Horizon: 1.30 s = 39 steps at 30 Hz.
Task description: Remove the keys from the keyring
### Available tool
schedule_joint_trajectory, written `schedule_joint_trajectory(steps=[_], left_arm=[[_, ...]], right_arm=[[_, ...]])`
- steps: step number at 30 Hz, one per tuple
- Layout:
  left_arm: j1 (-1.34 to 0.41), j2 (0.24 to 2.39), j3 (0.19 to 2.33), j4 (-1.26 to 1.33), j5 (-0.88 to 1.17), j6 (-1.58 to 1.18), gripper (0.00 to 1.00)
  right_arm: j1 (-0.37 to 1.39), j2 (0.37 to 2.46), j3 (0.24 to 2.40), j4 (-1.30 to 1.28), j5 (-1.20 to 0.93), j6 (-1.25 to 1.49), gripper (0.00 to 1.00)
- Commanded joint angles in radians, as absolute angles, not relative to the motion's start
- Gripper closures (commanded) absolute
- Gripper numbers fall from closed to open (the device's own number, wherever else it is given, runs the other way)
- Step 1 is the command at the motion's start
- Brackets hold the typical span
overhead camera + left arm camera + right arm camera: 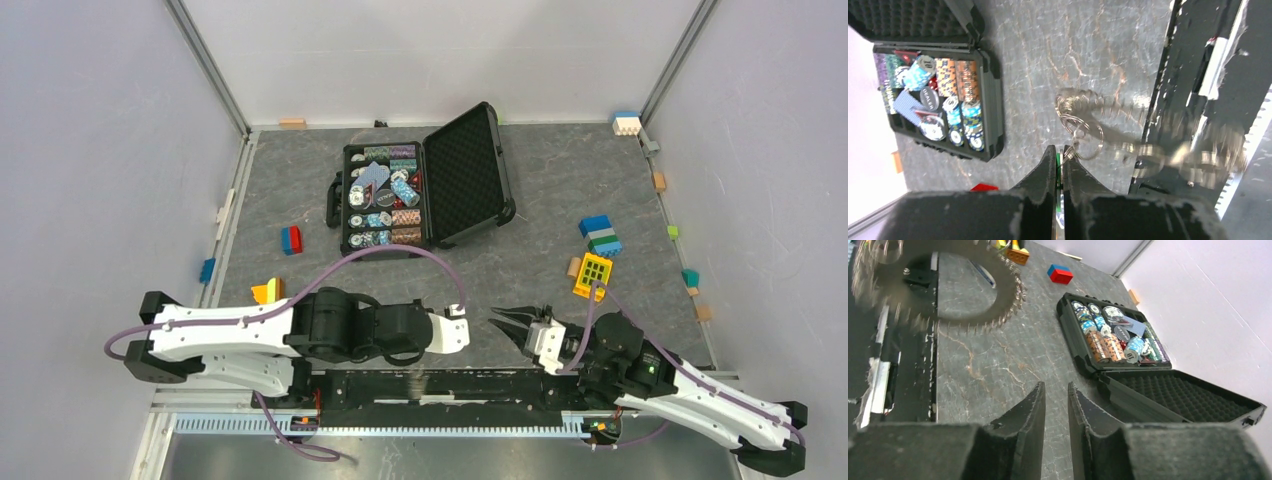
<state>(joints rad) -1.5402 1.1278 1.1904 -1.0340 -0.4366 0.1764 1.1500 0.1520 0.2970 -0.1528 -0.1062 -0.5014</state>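
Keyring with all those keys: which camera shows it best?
The right wrist view: most of the keyring shows as a toothed arc, though blurred. The left wrist view catches sharp rings at the left gripper's fingertips and a blurred stretch off to the right. The top view barely shows it.

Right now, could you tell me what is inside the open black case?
The black case holds stacked and loose poker chips and a blue-grey card; its lid shows only foam. The tray floor is covered.

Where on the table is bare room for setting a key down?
Bare: the strip between the black case and the left gripper and right gripper; also back-right, past the case. Crowded: blocks by the right wall.
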Motion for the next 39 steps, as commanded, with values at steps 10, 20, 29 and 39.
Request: schedule_joint_trajectory(steps=[10,20,29,39], left_arm=[[-1.545,1.214,1.393,-1.233,-0.618,0.380,0.98],[-1.545,1.209,1.424,-1.160,-0.742,0.633,0.98],[-1.546,1.120,1.382,-0.952,-0.717,0.810,0.98],[-1.545,1.071,1.362,-0.896,-0.591,0.814,0.98]], right_arm=[[1.150,-0.039,0.178,0.129,-0.116,-0.301,0.60],[1.150,0.083,0.188,0.269,0.093,-0.021,0.51],[1.150,0.303,0.256,0.324,0.072,0.047,0.52],[1.150,0.385,0.147,0.769,-0.125,0.091,0.54]])
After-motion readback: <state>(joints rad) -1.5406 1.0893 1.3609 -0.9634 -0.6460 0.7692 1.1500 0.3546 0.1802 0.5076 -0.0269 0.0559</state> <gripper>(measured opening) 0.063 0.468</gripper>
